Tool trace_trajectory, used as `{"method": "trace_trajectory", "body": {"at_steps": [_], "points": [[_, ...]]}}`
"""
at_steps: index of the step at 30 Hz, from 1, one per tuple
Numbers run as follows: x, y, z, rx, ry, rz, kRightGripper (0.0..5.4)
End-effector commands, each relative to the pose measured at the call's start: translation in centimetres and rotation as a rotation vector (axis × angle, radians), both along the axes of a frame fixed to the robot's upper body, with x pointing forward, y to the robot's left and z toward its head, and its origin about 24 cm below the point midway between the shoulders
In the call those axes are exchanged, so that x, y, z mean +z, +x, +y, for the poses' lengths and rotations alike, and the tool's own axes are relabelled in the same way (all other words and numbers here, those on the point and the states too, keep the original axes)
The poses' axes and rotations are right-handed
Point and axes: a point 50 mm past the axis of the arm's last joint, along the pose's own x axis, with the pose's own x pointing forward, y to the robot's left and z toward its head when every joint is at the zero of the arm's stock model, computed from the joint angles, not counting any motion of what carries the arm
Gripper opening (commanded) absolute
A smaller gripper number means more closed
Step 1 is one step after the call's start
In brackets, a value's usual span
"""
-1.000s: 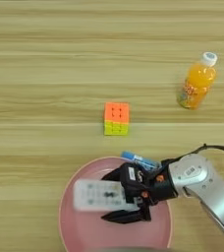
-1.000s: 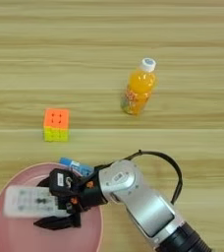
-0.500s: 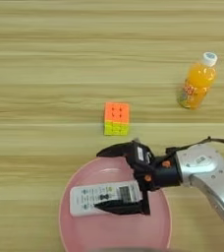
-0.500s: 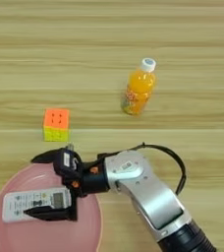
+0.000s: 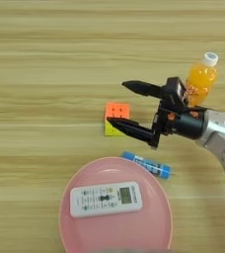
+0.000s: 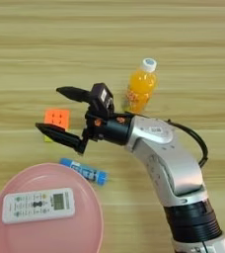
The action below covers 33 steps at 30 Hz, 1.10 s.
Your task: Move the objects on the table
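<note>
Beside the puzzle cube [image 5: 117,110], the claw [image 5: 118,103] hangs released, remote [image 5: 106,198] on plate [image 5: 149,232].

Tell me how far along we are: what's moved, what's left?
Done: the remote lies on the pink plate. In hand: nothing; the open gripper hangs around the cube. Left: cube and bottle on the table.

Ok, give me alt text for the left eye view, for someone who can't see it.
A robot gripper reaches in from the right with its two black fingers spread wide by a puzzle cube on a wooden table. A white remote lies on a pink plate below, a blue tube beside it, an orange juice bottle behind.
</note>
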Motion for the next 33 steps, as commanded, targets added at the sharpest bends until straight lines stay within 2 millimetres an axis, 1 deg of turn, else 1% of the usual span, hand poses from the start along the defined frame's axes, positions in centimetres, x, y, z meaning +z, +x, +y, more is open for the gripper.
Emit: {"method": "trace_trajectory", "body": {"at_steps": [1,8,11,18,25,33], "points": [[1.5,2.0,0.3,-0.123,-0.048,-0.120,5.38],[-1.3,2.6,1.2,-0.168,-0.172,-0.094,5.38],[-2.2,2.9,1.4,-0.184,-0.205,-0.079,5.38],[-3.3,3.0,1.8,-0.196,-0.241,-0.060,5.38],[-4.8,3.5,1.9,-0.260,-0.344,-0.103,5.38],[-5.9,3.4,2.3,-0.257,-0.375,-0.094,5.38]]}}
